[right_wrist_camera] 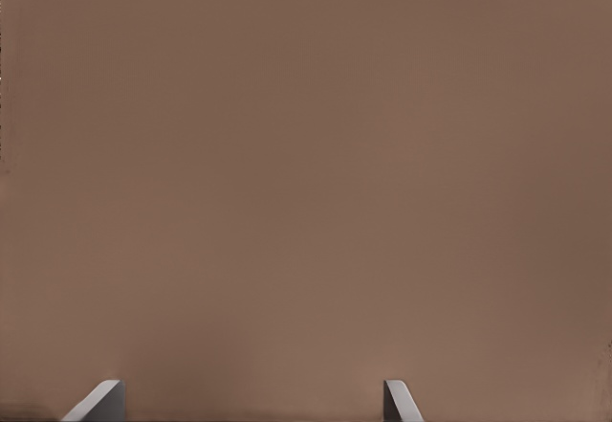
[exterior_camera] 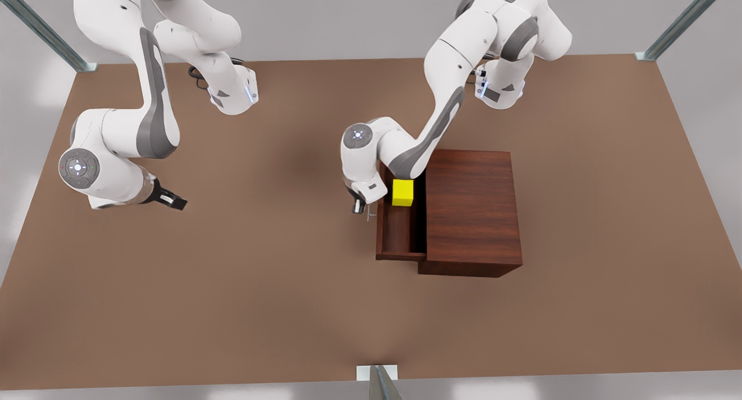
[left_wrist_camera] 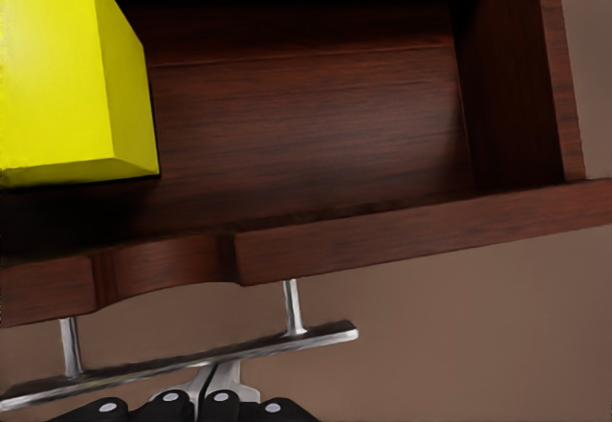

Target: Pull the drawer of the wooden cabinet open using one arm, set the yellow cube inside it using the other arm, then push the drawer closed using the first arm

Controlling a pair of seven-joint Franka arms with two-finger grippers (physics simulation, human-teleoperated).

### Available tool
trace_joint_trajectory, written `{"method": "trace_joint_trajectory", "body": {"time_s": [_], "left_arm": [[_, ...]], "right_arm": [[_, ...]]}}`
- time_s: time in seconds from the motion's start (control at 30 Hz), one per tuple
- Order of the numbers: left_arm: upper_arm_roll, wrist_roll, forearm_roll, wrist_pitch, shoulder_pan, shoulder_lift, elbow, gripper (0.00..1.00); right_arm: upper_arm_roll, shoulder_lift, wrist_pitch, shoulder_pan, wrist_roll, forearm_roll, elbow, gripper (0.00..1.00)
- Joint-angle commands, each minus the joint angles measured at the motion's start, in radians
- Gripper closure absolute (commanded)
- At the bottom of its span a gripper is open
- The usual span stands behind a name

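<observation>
Table (exterior_camera: 261,284) brown and bare fills my front view, and I read it from the left edge across. At the left of the frame the right gripper (exterior_camera: 177,202) hangs just above the tabletop, well apart from everything else; this arm is waiting. In the right wrist view I see its two fingertips (right_wrist_camera: 96,403) set wide apart with nothing between them, only table beneath.

Moving toward the middle of the front view, the left gripper (exterior_camera: 359,206) sits at the drawer's (exterior_camera: 397,237) front panel, beside the silver handle (exterior_camera: 369,214). In the left wrist view the handle (left_wrist_camera: 182,360) runs right across the black fingers (left_wrist_camera: 172,405) at the bottom edge, but I cannot tell from here whether they clamp it or merely stand against it.

The drawer is pulled out from the cabinet (exterior_camera: 472,211) toward the front view's left. The yellow cube (exterior_camera: 403,192) lies inside the drawer, at its upper end in the frame, close to the arm's wrist. The left wrist view shows the cube (left_wrist_camera: 67,68) resting on the drawer's floor (left_wrist_camera: 316,125).

The cabinet stands right of centre on the table.
</observation>
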Motion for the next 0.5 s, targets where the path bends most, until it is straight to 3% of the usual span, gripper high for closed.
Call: {"method": "trace_joint_trajectory", "body": {"time_s": [0.0,0.47], "left_arm": [[0.004,-0.442,0.005,-0.05,0.003,-0.008,-0.002,1.0],[0.005,-0.17,-0.005,-0.22,0.089,-0.064,-0.063,1.0]], "right_arm": [[0.0,-0.001,0.0,0.0,-0.329,0.0,0.001,0.0],[0.0,0.001,0.0,-0.002,-0.329,0.0,0.001,0.0]]}}
